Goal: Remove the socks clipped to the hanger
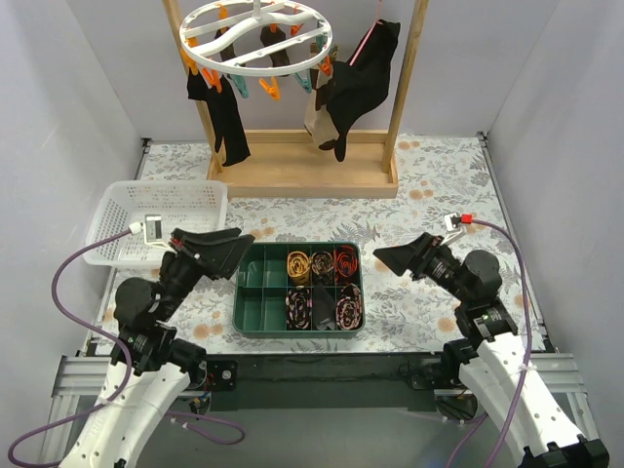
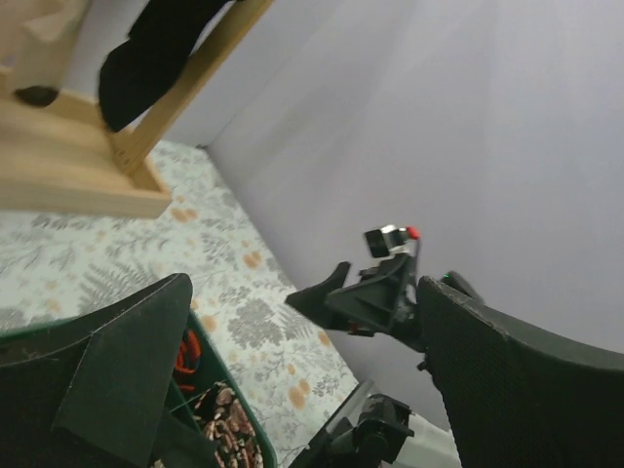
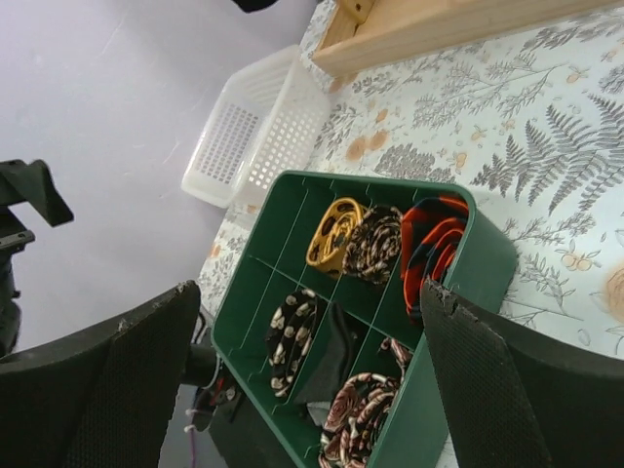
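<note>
The white ring hanger with orange and teal pegs hangs from the wooden frame at the back. Black socks hang at its left. A tan sock and a dark sock hang at its right, next to a larger black garment with a pink strip. My left gripper is open and empty, high by the green tray's left side. My right gripper is open and empty, at the tray's right side. Both are far in front of the hanger.
A green divided tray holding rolled patterned neckties sits in the middle front; it also shows in the right wrist view. A white mesh basket stands at the left. The wooden frame base crosses the back.
</note>
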`<state>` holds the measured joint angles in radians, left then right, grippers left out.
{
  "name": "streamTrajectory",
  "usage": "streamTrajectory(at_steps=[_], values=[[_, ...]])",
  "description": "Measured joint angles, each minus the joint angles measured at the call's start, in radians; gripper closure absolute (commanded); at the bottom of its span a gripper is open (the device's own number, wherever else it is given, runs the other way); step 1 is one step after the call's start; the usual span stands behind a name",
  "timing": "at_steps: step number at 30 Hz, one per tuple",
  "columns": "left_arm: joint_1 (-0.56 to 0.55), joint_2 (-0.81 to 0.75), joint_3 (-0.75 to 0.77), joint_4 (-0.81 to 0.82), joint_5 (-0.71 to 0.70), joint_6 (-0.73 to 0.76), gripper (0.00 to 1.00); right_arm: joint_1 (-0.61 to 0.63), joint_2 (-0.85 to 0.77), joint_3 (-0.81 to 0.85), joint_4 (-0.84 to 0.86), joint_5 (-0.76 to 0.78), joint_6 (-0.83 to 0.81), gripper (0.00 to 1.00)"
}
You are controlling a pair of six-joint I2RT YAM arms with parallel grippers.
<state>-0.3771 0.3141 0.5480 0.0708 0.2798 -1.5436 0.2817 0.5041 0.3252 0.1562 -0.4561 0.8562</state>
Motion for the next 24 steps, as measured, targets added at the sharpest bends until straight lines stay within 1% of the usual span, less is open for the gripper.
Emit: streamTrajectory(at_steps=[3, 5, 9, 13, 16, 19, 21, 24], values=[[0.0, 0.063, 0.07, -0.169, -0.063, -0.01, 0.02, 0.0, 0.05, 0.081, -0.058, 0.026, -0.039, 0.02], [0.0, 0.113, 0.127, -0.26, -0.079, -0.008, 0.02, 0.0, 0.106, 0.13, -0.104, 0.04, -0.067, 0.02], [0.0, 0.171, 0.195, -0.345, -0.09, -0.007, 0.02, 0.0, 0.193, 0.184, -0.189, 0.069, -0.106, 0.02], [0.0, 0.19, 0.206, -0.363, -0.1, -0.001, 0.02, 0.0, 0.254, 0.221, -0.256, 0.095, -0.156, 0.02], [0.0, 0.225, 0.224, -0.362, -0.098, 0.022, 0.02, -0.014, 0.3, 0.269, -0.281, 0.071, -0.188, 0.02], [0.0, 0.311, 0.285, -0.358, -0.083, 0.05, 0.03, -0.055, 0.357, 0.333, -0.281, -0.021, -0.245, 0.02], [0.0, 0.381, 0.333, -0.347, -0.065, 0.066, 0.04, -0.072, 0.394, 0.362, -0.251, -0.096, -0.29, 0.02], [0.0, 0.488, 0.392, -0.299, -0.027, 0.092, 0.12, -0.074, 0.438, 0.377, -0.225, -0.183, -0.333, 0.04]])
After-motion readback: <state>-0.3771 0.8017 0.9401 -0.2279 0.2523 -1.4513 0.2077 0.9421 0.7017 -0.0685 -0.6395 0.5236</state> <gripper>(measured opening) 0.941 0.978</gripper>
